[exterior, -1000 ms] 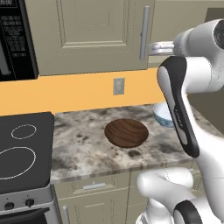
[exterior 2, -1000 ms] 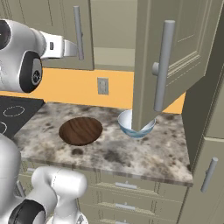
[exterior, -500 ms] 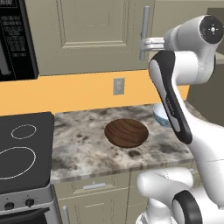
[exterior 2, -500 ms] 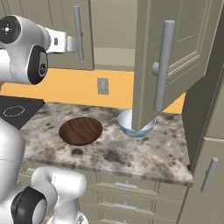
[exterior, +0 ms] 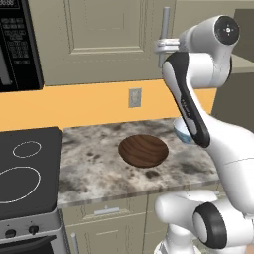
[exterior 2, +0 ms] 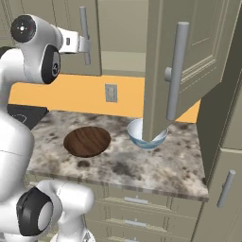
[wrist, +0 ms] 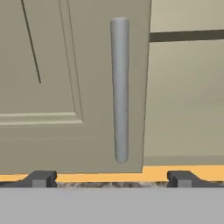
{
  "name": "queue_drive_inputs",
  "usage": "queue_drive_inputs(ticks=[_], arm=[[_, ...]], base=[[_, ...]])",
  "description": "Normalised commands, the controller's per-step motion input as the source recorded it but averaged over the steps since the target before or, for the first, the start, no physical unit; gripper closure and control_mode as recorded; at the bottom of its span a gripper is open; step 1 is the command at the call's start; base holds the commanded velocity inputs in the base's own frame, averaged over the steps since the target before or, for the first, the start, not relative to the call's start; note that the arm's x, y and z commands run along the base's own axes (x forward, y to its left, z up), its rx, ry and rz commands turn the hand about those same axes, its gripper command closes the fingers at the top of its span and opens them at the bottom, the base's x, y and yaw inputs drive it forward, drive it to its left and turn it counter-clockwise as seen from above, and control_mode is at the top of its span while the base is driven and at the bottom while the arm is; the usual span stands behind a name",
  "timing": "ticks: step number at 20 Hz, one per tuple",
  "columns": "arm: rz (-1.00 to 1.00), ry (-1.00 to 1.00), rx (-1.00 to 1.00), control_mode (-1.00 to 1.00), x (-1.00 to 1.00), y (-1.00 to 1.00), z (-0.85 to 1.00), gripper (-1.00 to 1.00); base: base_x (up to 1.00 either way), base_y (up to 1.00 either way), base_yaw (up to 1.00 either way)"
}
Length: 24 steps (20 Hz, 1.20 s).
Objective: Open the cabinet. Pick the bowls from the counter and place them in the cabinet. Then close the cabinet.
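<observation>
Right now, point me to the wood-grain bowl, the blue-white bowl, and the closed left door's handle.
wood-grain bowl (exterior: 143, 150), left base view, centre of its inside.
blue-white bowl (exterior 2: 137, 133), right base view, visible rim left of the open door.
left door handle (wrist: 120, 87), hand view, middle of the bar.

bowls (exterior 2: 87, 141) on counter (exterior 2: 156, 166) (apart)

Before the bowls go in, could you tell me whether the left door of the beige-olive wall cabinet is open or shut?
Shut. The left panelled door lies flat against the cabinet front, while the right door swings out over the counter.

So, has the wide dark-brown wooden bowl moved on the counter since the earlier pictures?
No. The wide dark-brown wooden bowl lies below the grey wall outlet, as before.
</observation>
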Motion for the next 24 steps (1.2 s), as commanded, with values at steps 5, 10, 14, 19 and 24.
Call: queue_drive_inputs(ticks=[5, 10, 14, 19, 24], arm=[[0.03, -0.08, 0.04, -1.00, 0.33, 0.00, 0.00, -1.00], [0.02, -0.04, 0.02, -1.00, 0.32, 0.00, 0.00, -1.00], [0.00, 0.00, 0.00, -1.00, 0.30, 0.00, 0.00, -1.00], [0.00, 0.00, 0.00, -1.00, 0.30, 0.00, 0.00, -1.00], [0.00, 0.00, 0.00, -1.00, 0.32, 0.00, 0.00, -1.00]], base=[[0.00, 0.00, 0.00], [0.00, 0.00, 0.00], [0.00, 0.00, 0.00], [0.00, 0.00, 0.00], [0.00, 0.00, 0.00]])
